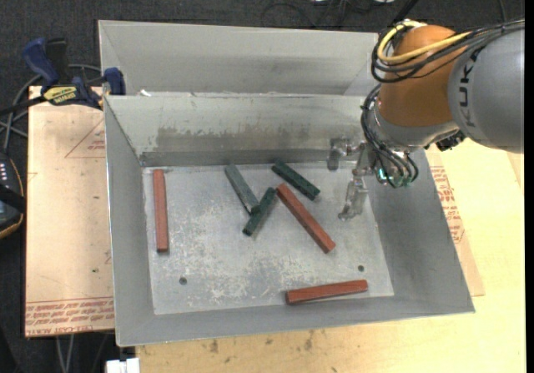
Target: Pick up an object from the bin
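Observation:
My gripper [340, 188] hangs over the right part of the bin floor, open, with nothing between its fingers. One fingertip [345, 214] is low, to the right of the middle of a slanted red-brown stick [305, 218]. The other fingertip [335, 161] is near the back wall. A short dark green stick [295, 181] lies left of the gripper, near the red-brown stick's upper end. Farther left a dark green stick [259, 212] and a grey-green stick [240, 186] cross in a V.
Another red-brown stick [326, 291] lies along the front edge of the bin floor. A third red-brown stick [158, 210] lies lengthwise by the left wall. The arm with its orange cover and cables comes in over the right rim.

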`<state>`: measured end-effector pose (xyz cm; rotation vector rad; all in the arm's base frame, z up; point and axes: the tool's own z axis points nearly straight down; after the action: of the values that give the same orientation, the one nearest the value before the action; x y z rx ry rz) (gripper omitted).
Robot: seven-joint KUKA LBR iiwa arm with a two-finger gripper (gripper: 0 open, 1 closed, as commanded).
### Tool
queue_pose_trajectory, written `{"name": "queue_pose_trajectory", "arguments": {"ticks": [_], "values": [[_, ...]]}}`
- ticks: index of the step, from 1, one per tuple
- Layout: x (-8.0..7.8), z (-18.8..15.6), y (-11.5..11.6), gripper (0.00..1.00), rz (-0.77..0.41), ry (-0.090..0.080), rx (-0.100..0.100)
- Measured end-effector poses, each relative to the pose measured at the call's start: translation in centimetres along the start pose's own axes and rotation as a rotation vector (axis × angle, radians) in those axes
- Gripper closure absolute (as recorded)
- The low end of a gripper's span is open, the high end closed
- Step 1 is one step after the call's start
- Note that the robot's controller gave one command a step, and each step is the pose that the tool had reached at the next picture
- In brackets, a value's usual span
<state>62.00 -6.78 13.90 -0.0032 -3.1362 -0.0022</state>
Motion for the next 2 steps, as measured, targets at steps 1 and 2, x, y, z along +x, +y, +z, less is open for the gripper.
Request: {"name": "queue_pose_trajectory", "arguments": {"ticks": [1, 2], "values": [[-1.3, 7.0, 6.8, 0.00, -0.080, -0.008, 0.000], [0.4, 6.7, 17.7, 0.00, -0.166, -0.013, -0.003]]}}
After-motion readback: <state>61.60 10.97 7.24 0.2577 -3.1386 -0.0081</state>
